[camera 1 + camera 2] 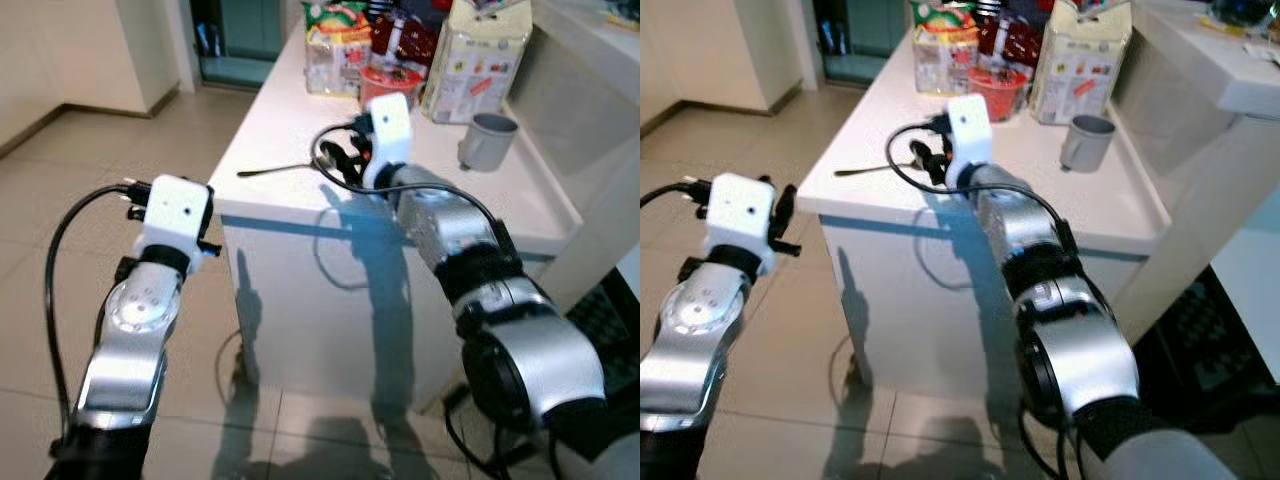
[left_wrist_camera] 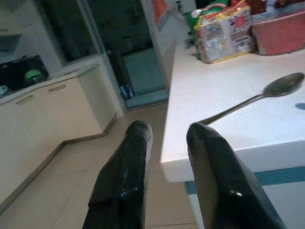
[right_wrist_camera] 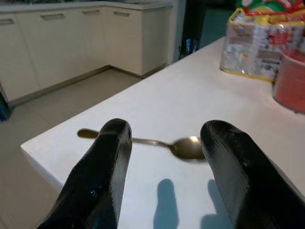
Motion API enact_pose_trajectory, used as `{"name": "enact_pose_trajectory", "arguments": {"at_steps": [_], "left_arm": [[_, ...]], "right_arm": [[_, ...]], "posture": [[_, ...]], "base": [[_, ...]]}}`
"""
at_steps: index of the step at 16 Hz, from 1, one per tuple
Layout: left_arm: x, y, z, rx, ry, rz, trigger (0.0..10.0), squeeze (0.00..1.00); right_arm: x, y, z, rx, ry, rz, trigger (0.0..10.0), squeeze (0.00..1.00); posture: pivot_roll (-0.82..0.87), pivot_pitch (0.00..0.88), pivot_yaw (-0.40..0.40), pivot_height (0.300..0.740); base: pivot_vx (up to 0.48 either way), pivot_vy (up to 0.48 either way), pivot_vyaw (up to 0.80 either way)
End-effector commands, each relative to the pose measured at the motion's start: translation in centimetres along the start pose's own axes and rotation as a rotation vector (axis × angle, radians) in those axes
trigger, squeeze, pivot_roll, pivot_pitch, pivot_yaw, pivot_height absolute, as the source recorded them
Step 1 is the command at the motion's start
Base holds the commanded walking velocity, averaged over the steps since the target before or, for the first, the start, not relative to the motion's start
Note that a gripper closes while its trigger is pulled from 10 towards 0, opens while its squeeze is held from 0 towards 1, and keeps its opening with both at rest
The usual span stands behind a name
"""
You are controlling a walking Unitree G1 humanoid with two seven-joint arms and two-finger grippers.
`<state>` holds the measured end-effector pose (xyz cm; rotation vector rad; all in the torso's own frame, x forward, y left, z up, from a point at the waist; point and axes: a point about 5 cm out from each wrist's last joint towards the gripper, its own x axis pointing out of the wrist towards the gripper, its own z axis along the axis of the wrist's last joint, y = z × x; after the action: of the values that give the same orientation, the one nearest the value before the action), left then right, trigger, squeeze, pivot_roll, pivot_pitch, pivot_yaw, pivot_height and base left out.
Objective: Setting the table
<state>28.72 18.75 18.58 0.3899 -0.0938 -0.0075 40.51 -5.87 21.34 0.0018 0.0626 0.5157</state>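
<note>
spoon point(image 3: 183, 147) on counter point(image 3: 238, 119) | right pincer point(image 3: 164, 143) apart above it | left pincer point(image 2: 167, 138) apart | packet point(image 3: 255, 47) print seemingly unreadable

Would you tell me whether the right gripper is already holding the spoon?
No: in the right wrist view the right gripper is open above the white table, with the spoon lying untouched between its fingers.

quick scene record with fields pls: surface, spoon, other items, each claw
surface: white counter
spoon: spoon lying flat near the counter's front edge, untouched
other items: grey cup, red bowl, food packets at the back
right claw: right claw open, above the counter, aimed at the spoon
left claw: left claw open, off the counter's corner, over the floor
</note>
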Motion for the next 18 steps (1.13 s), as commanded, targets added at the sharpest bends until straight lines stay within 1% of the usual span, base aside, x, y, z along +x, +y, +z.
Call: {"name": "enact_pose_trajectory", "arguments": {"at_steps": [1, 2, 3, 4, 6, 7, 8, 9, 10, 12, 13, 16, 17, 18], "left_arm": [[-0.4, 0.2, 0.6, 0.001, -0.008, -0.001, 10.0, 0.00], [-0.6, 0.2, 1.1, -0.019, -0.019, 0.005, 10.0, 0.00], [-1.4, 0.1, 1.3, -0.037, -0.037, 0.022, 10.0, 0.00], [-1.5, 0.0, 1.3, -0.040, -0.038, 0.028, 10.0, 0.00], [-2.4, -1.2, 1.2, -0.060, -0.031, -0.010, 10.0, 0.00], [-2.4, -1.3, 1.2, -0.060, -0.031, -0.013, 10.0, 0.00], [-2.4, -0.9, 1.8, -0.053, -0.035, 0.010, 10.0, 0.00], [-2.5, -0.6, 2.0, -0.053, -0.035, 0.021, 10.0, 0.00], [-2.7, -0.2, 2.3, -0.042, -0.037, 0.015, 10.0, 0.00], [-2.9, 0.5, 2.6, -0.023, -0.038, 0.021, 10.0, 0.00], [-3.1, 1.4, 2.9, -0.005, -0.039, 0.052, 10.0, 0.00], [-3.8, 2.0, 3.3, 0.008, -0.034, 0.076, 10.0, 0.00], [-4.5, 2.1, 3.6, 0.019, -0.027, 0.074, 10.0, 0.00], [-4.7, 2.1, 3.7, 0.022, -0.026, 0.073, 10.0, 0.00]], "right_arm": [[0.2, -0.3, 0.6, -0.003, -0.017, -0.028, 10.0, 0.00], [0.2, -0.3, 1.2, 0.053, -0.058, -0.033, 10.0, 0.00], [0.1, -0.2, 1.3, 0.102, -0.106, -0.031, 10.0, 0.00], [0.1, -0.3, 1.2, 0.105, -0.115, -0.032, 10.0, 0.00], [0.0, 0.0, -0.3, 0.090, -0.099, -0.001, 10.0, 0.00], [0.1, 0.1, -0.5, 0.078, -0.085, 0.003, 10.0, 0.00], [0.4, 0.3, -0.2, 0.052, -0.055, -0.007, 10.0, 0.00], [0.6, 0.4, 0.1, 0.054, -0.054, -0.008, 10.0, 0.00], [0.8, 0.6, 0.5, 0.029, -0.049, -0.016, 10.0, 0.00], [1.1, 1.0, 1.2, 0.014, -0.056, -0.012, 10.0, 0.00], [1.3, 1.4, 2.1, -0.001, -0.071, -0.008, 10.0, 0.00], [1.7, 2.0, 3.1, -0.029, -0.072, -0.001, 10.0, 0.00], [1.8, 2.3, 3.4, -0.064, -0.055, -0.013, 10.0, 0.00], [1.9, 2.4, 3.4, -0.073, -0.050, -0.016, 10.0, 0.00]], "posture": [[0.08, 0.000, -0.092, 0.740], [0.07, 0.008, -0.093, 0.740], [0.06, 0.037, -0.089, 0.740], [0.06, 0.037, -0.089, 0.740], [0.02, 0.074, -0.083, 0.740], [0.02, 0.087, -0.091, 0.740], [0.04, 0.118, -0.109, 0.740], [0.05, 0.132, -0.117, 0.740], [0.06, 0.149, -0.133, 0.740], [0.07, 0.161, -0.147, 0.740], [0.08, 0.176, -0.168, 0.740], [0.09, 0.202, -0.201, 0.740], [0.11, 0.215, -0.216, 0.740], [0.12, 0.222, -0.224, 0.740]], "base": [[0.000, 0.000, 0.00], [0.000, 0.000, 0.00], [0.000, 0.000, 0.00], [0.000, 0.000, 0.00], [0.000, 0.000, 0.00], [0.000, 0.000, 0.00], [0.000, 0.000, 0.00], [0.000, 0.000, 0.00], [0.000, 0.000, 0.00], [0.000, 0.000, 0.00], [0.000, 0.000, 0.00], [0.000, 0.000, 0.00], [0.000, 0.000, 0.00], [0.000, 0.000, 0.00]]}}
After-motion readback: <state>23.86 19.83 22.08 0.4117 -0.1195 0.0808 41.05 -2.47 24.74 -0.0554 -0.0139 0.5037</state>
